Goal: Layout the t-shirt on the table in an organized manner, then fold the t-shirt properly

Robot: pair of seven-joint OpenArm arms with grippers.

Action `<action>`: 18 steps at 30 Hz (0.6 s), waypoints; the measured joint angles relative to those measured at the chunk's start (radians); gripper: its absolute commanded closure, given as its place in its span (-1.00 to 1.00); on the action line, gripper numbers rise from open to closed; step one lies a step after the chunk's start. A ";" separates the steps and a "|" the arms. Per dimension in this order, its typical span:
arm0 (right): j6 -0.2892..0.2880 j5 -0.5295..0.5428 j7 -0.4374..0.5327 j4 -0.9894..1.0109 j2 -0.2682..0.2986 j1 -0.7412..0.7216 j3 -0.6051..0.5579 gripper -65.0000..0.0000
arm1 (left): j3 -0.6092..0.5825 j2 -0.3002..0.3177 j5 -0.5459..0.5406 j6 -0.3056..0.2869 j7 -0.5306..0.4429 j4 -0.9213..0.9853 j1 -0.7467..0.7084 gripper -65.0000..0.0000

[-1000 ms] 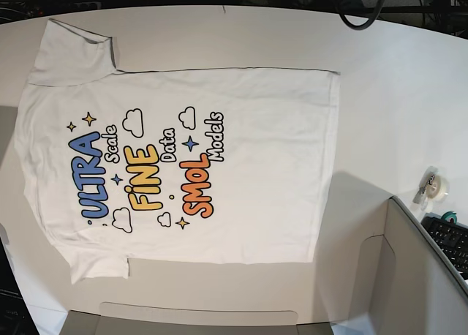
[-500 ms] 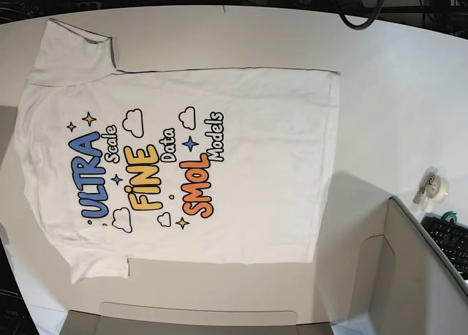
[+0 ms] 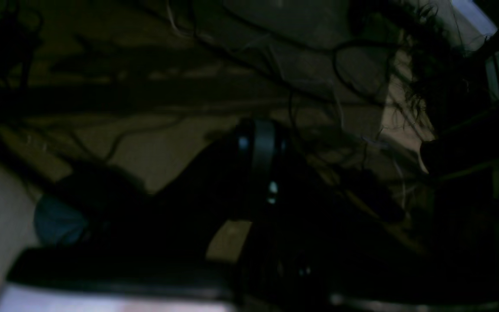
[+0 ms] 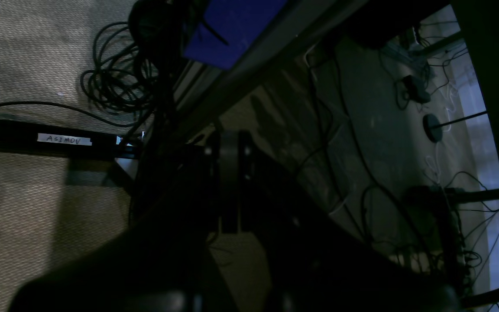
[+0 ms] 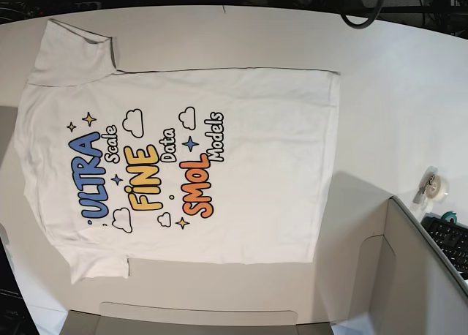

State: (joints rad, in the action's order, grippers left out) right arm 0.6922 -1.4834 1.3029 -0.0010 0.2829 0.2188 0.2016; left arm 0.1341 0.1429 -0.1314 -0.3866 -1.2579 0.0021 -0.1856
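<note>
The white cotton t-shirt (image 5: pixel 183 163) lies flat, print up, on the smooth white curved-edged worktop (image 5: pixel 395 93). Both end effectors are off the worktop over dim, cable-strewn textured floor (image 4: pixel 15 56); the left is clenched, and so is the right.

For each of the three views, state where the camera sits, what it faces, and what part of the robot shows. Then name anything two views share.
Base: overhead, looking down on the t-shirt lying flat on the table; no arm shows.
Left wrist: on the left arm, facing dim cables; dark robot parts show.
Right wrist: on the right arm, facing floor and cables; dark robot parts show.
Shared: both wrist views show cables.
</note>
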 measured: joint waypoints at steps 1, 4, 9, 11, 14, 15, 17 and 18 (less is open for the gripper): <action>0.000 -0.003 0.000 0.001 0.000 -0.005 0.000 1.00 | 0.000 0.002 0.000 -0.003 -0.003 0.000 0.011 1.00; 0.000 0.002 0.000 -0.002 -0.001 -0.020 0.001 1.00 | 0.000 0.005 0.000 -0.004 -0.003 -0.005 0.031 1.00; 0.000 -0.003 0.000 -0.001 0.018 -0.017 0.004 1.00 | 0.000 0.008 0.000 -0.060 -0.003 -0.002 0.017 1.00; 0.000 -0.003 0.000 -0.001 0.021 -0.017 0.004 1.00 | 0.000 0.018 0.004 -0.059 -0.003 0.000 0.007 1.00; 0.000 0.002 -0.001 -0.001 0.017 -0.020 0.006 1.00 | 0.000 0.027 0.000 -0.060 -0.004 -0.003 -0.016 1.00; 0.000 0.000 0.000 -0.001 0.015 -0.020 0.006 1.00 | 0.000 0.029 0.000 -0.060 -0.004 -0.005 -0.027 1.00; 0.000 0.000 0.000 -0.001 0.012 -0.020 0.006 1.00 | 0.000 0.029 -0.002 -0.059 -0.004 -0.005 -0.051 1.00; 0.000 0.000 0.000 -0.001 0.013 -0.019 0.006 1.00 | 0.000 0.029 -0.002 -0.060 -0.005 -0.005 -0.062 1.00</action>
State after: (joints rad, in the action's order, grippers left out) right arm 0.6926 -1.4834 1.3029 -0.0017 0.2962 0.1993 0.2073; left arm 0.1341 0.1719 -0.1337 -0.4461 -1.2625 -0.0029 -0.2474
